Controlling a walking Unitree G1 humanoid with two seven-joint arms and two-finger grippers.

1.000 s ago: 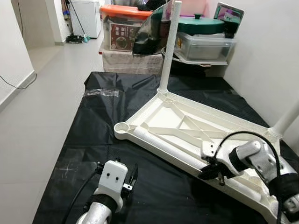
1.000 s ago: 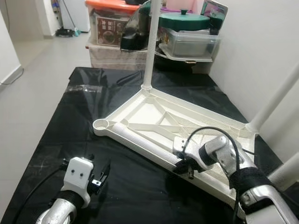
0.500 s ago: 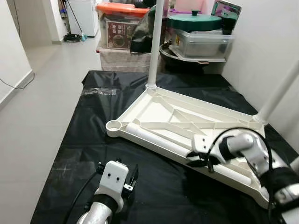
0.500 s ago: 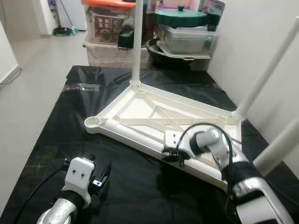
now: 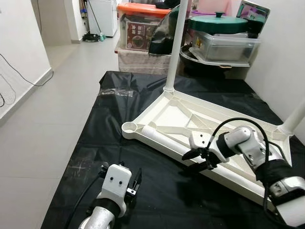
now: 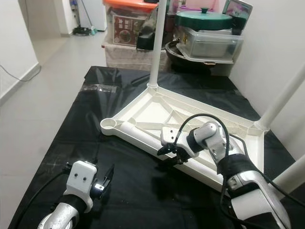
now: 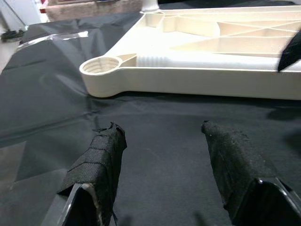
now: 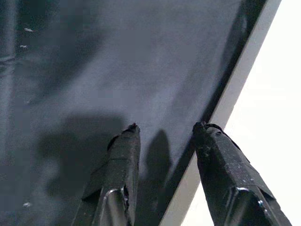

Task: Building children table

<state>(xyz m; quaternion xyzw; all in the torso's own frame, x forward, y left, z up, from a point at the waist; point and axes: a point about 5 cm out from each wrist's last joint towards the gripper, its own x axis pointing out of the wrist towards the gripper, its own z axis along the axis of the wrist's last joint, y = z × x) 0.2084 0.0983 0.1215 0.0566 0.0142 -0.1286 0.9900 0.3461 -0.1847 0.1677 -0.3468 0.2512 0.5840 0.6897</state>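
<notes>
Upturned white plastic table top [image 5: 190,125], ribbed underside up, lying on a black sheet [image 5: 119,157] spread over a table, toward the sheet's right and far edges. One white leg [image 5: 175,45] standing upright in the far corner socket; another leg [image 5: 296,119] rising at the right corner; empty round socket [image 5: 129,127] at the corner nearest the sheet's left edge. Right gripper [image 5: 196,160] hovering at the table top's near long rim, fingers parted with nothing between them, tips over the black sheet just beside the white edge. Left gripper [image 7: 162,136] low over the sheet near its front edge, pointing at the empty socket, fingers [image 7: 101,153] spread wide and holding nothing, well apart from the table top. Clear tape lying flat near the sheet's far left corner. Beyond the far edge, stacked storage boxes with an orange lid [image 5: 143,9] and a green pot lid [image 5: 219,24].
</notes>
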